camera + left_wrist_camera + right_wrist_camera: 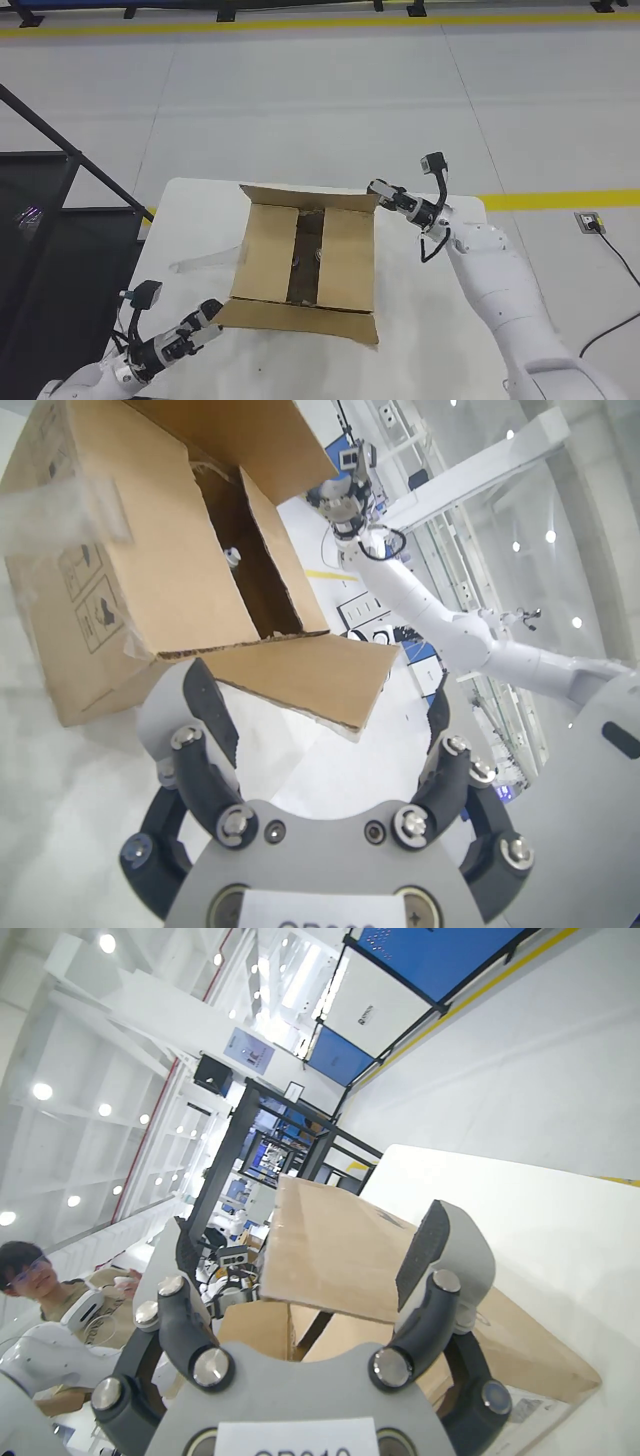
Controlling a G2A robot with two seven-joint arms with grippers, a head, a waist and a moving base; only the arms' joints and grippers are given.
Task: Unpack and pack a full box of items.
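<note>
box sits mid-counter, brown cardboard, top partly open.

flaps:
- two long flaps are folded down over the top with a dark gap between them.
- far flap stands up along the box's far edge.
- near flap juts outward and low over the counter on the robot's side.

contents: through the gap, the left wrist view picks up a small white-capped item inside the box against an inner wall. can't tell what it is. the rest of the interior is in shadow.

left hand: low over the counter at the near left corner of the box, just beside the left end of the near flap. it is released, spread wide, gripping nothing. in its own wrist view the near flap's free edge sits in line with the space between the two tips. can't tell whether it touches either one.

right hand: raised at the far right corner of the box, just beside the right end of the far flap. it is also released and wide apart. from its wrist camera the far flap's edge shows between the tips. contact can't be judged, and it has no grip on the cardboard.

the two hands are well apart, at diagonally opposite corners of the box.

other: a strip of clear film lies on the counter against the box's left side. more of it clings to that side wall in the left wrist view.
</note>
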